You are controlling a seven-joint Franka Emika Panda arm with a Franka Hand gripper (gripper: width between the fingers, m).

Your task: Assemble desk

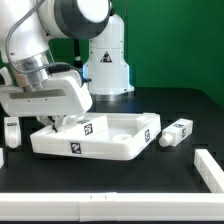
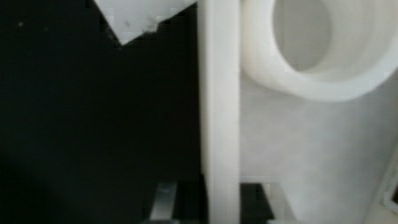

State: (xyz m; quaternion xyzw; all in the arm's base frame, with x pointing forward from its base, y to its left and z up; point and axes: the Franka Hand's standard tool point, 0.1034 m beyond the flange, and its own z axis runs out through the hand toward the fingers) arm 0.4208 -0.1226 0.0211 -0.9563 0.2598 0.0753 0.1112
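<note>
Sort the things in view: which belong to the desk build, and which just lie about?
Desk build: desk panel; leg at the exterior view's right; leg at its left edge.
Lying about: front white bar; side white bar.

Arm (image 1: 45,40) — glossy white moulded shells, rounded and bulky, with a dark grey round joint cap (image 1: 82,12) near the top. Base (image 1: 106,62): white tapering pedestal. Wrist housing (image 1: 48,97) white, boxy with rounded edges, under a grey collar (image 1: 30,68). End effector (image 2: 210,205) fingers (image 2: 167,205) dark grey — detail blurred.
</note>
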